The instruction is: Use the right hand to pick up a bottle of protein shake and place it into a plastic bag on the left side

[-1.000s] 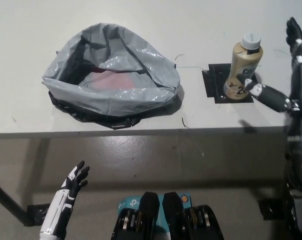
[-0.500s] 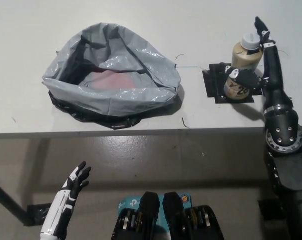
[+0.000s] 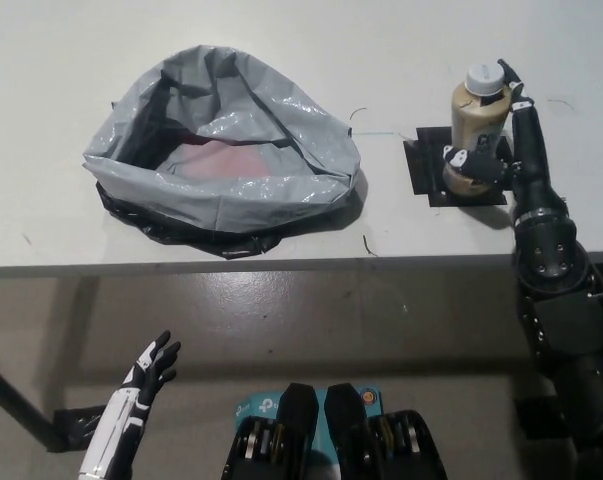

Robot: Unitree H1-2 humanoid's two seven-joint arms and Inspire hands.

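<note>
The protein shake bottle (image 3: 478, 125) stands upright near the right end of the counter (image 3: 401, 60), on a square patch of black tape (image 3: 424, 168) that is stuck flat to the surface. The bottle is a rounded cylinder of tan plastic with a narrower neck and a pale grey screw cap; its lower part carries a darker label that cannot be read.

The right robot hand (image 3: 496, 150) is black and made of hard jointed parts. It is wrapped around the bottle from the right side: one finger crosses the lower body in front, and the others rise along the far side up to the cap. The fingers touch the bottle, and its base appears to sit on the tape.

The plastic bag (image 3: 221, 150) lies on the left half of the counter, well apart from the bottle. It is thin grey film, shiny and much wrinkled, with its mouth rolled open into a wide oval rim. Something reddish shows dimly at its bottom, and a black layer shows under its near edge.

The counter is smooth, matte and off-white, with a straight front edge.

The left robot hand (image 3: 146, 370) is white with dark fingers. It rests below the front edge of the counter, at the left, with fingers spread and holding nothing.
</note>
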